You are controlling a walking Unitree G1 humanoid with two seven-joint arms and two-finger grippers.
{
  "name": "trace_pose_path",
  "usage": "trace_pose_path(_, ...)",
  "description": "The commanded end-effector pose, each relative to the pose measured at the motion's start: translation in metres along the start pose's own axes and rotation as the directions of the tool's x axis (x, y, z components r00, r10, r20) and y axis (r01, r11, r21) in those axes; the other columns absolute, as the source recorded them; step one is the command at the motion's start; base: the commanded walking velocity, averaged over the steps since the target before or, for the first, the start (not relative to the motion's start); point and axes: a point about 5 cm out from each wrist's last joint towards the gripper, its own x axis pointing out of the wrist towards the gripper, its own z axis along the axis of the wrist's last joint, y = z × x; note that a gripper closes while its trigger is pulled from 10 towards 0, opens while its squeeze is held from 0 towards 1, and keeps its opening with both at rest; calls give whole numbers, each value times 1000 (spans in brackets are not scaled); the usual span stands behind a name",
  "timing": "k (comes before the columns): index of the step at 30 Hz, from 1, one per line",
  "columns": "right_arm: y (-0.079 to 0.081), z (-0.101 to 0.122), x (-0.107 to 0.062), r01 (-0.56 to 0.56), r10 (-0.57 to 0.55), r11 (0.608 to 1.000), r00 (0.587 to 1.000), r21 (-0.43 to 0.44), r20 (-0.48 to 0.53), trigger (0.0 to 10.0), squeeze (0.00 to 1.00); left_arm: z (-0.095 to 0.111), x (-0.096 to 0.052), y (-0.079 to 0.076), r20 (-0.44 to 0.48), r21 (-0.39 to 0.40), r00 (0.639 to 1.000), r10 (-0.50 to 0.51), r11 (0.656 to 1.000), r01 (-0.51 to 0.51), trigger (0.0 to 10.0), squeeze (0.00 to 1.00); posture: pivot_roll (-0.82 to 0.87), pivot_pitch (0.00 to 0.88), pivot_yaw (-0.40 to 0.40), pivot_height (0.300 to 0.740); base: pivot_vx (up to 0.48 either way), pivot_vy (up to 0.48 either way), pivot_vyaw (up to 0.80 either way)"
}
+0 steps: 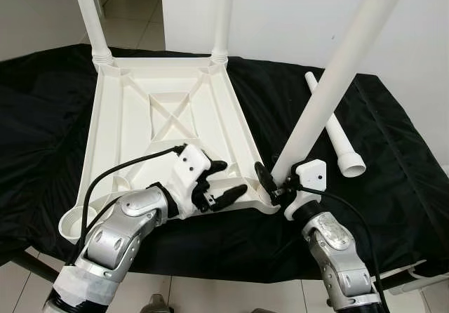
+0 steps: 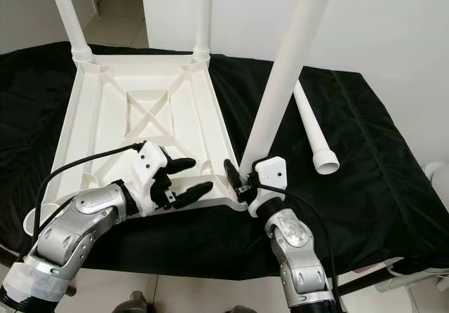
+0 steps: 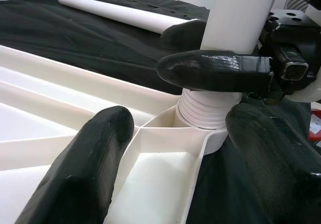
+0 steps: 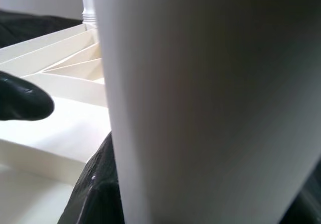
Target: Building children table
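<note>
The white tabletop (image 1: 165, 127) lies upside down on the black-draped table (image 1: 393, 158), two legs already upright in its far corners and a spare leg (image 1: 335, 132) lying loose on the cloth to my right. My right hand (image 1: 275, 185) is closed around the base of a third leg (image 1: 330, 81), held tilted with its threaded end in the near right corner socket. My left hand (image 1: 221, 183) rests just beside that corner on the tabletop's near edge, fingers (image 3: 215, 71) spread and holding nothing.

A black cloth (image 1: 393, 151) covered the bench. On it lay the upturned white tabletop (image 1: 168, 116). Right of the tabletop, apart from it, a loose white leg (image 1: 335, 129) lay flat.
</note>
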Motion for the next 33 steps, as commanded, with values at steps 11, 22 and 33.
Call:
trace_pose_path(11,2,-25,-9,-166,154,984,976,-66,-157,10000,0,6,4,-6,-2,-1,996,-93,996,93,10000,0,53,20,-55,740,0,0,0)
trace_pose_path(22,5,-28,-8,-133,134,991,984,18,-120,10000,0,11,6,-5,10,-7,997,-82,997,82,10000,0,55,32,-47,740,0,0,0)
trace_pose_path(33,-6,-26,3,81,-57,975,991,207,-120,10000,0,12,7,-6,13,-14,997,-82,996,83,10000,0,54,38,-45,740,0,0,0)
